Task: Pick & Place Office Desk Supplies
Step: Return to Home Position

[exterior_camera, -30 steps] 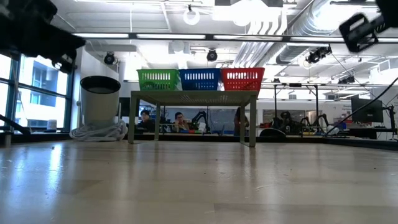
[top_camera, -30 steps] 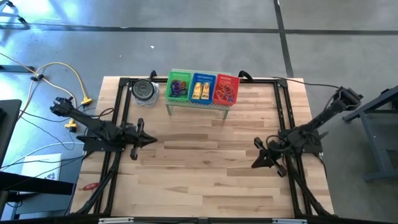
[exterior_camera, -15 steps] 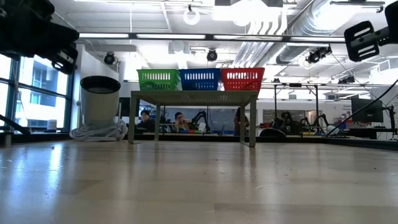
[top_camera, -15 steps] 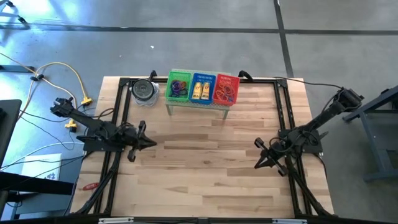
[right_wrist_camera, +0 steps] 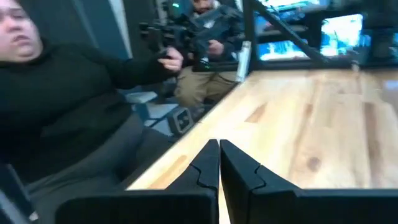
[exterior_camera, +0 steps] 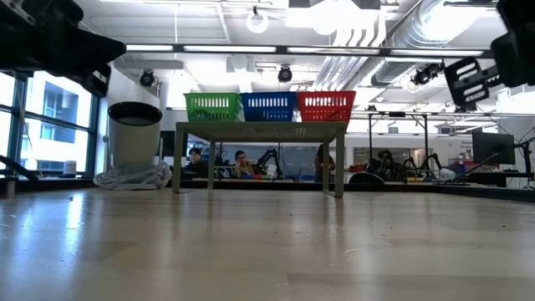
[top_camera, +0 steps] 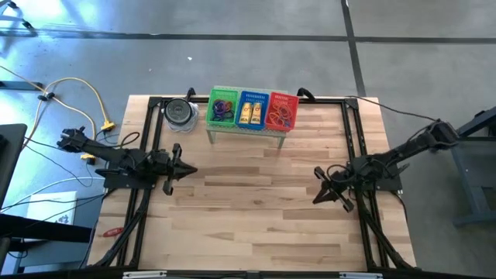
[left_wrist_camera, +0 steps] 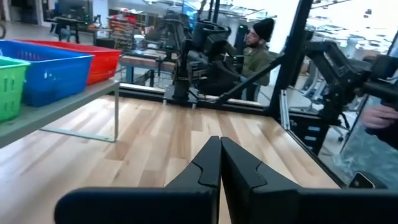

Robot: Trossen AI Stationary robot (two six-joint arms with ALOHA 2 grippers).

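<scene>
L gripper [left_wrist_camera: 219, 144] hangs above the worktop [top_camera: 256, 217] by its left edge, about mid-depth, fingers pressed together, holding nothing. R gripper [right_wrist_camera: 219, 148] mirrors it by the right edge, fingers also together w/ nothing btwn them. Both point in toward the middle, well apart from the supplies.

Over at the far edge, centre: the shelf [exterior_camera: 259, 127] carries three bins in a row, touching side to side. Green bin [exterior_camera: 212, 107] on the left end w/ purple and blue loops [top_camera: 224, 109]; blue bin [exterior_camera: 269, 107] in the middle w/ yellow blocks [top_camera: 250, 113]; red bin [exterior_camera: 326, 106] on the right end w/ red bands [top_camera: 281, 115]. A round tub [top_camera: 180, 111] stands just beside the shelf, toward the far-left corner. Beyond the near edge sits a person in a dark top [right_wrist_camera: 56, 118].
</scene>
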